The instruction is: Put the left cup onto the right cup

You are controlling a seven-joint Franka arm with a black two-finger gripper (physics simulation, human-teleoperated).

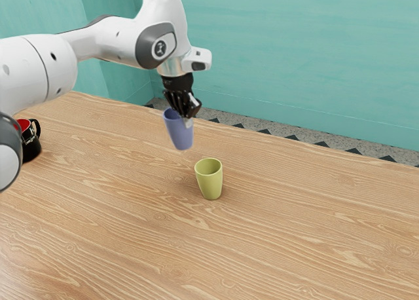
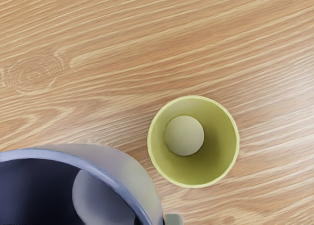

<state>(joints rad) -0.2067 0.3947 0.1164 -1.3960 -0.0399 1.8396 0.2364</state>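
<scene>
- The wooden table (image 1: 294, 247) runs from the near edge to the far side, and both cups are near its middle.
- The green cup (image 1: 209, 178) stands upright on the table with its mouth open upward. It touches nothing else.
- In the wrist view the green cup (image 2: 193, 141) sits on the bare wood (image 2: 147, 38) beside the held cup's rim, not under it.
- The blue cup (image 1: 179, 130) hangs in the air at about 11 o'clock from the green cup in the exterior view. It is clear of the table and tilted, with its base leaning toward the green cup.
- Its dark inside (image 2: 34, 185) lies just below the hand.
- The gripper (image 1: 185, 111) points down, its claw narrow and pinching the blue cup's rim.
- A red and black object (image 1: 26, 133) sits at 9 o'clock from the cups, well apart, by the arm's base.
- The teal wall (image 1: 314, 44) stands behind the table.
</scene>
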